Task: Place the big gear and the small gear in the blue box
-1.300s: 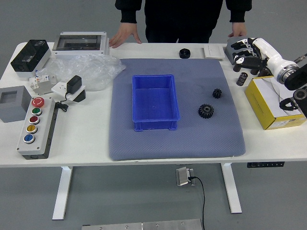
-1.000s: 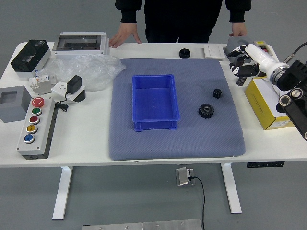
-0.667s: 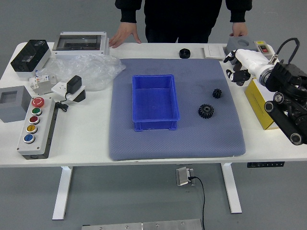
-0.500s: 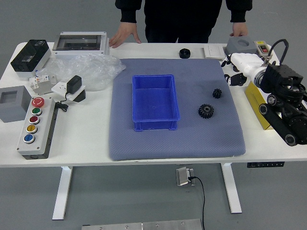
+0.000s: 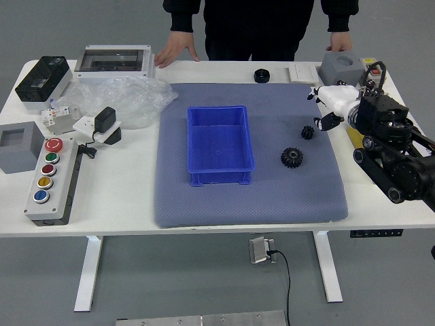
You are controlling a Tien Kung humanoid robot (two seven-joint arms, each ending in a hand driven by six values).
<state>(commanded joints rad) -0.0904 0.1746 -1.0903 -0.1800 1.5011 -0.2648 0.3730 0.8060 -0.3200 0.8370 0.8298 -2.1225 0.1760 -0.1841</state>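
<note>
R hand (image 5: pixel 338 100) hangs over the mat's far right corner, fingers parted w/ nothing btwn them, thumb apart below; prob. kept wide so it can close round a gear w/o reshaping first. Wrist sits out to the right, so the fingers point in across the mat, which suits a reach from the side. Small gear (image 5: pixel 307 132) lies on the mat just below & left of the fingertips, not touched; as the nearest, it's prob. the first pick. Big gear (image 5: pixel 292 157) is a bit nearer the robot & further left, apart from the small one, so each can be gripped on its own. Both are dark on the grey-blue mat (image 5: pixel 251 204), easy to spot, tho low & small, so fingers must come down close or they'll prob. nudge a gear away. Blue box (image 5: pixel 221 178) stands upright left of both gears, open side up, so a drop from above shd do & the carry is short; neither gear is in it yet. Far side: person's right hand (image 5: pixel 176 49) rests at the table edge, left hand (image 5: pixel 339 41) by a grey block (image 5: pixel 341 68), both out of the gears' way, prob. just watching.
</note>
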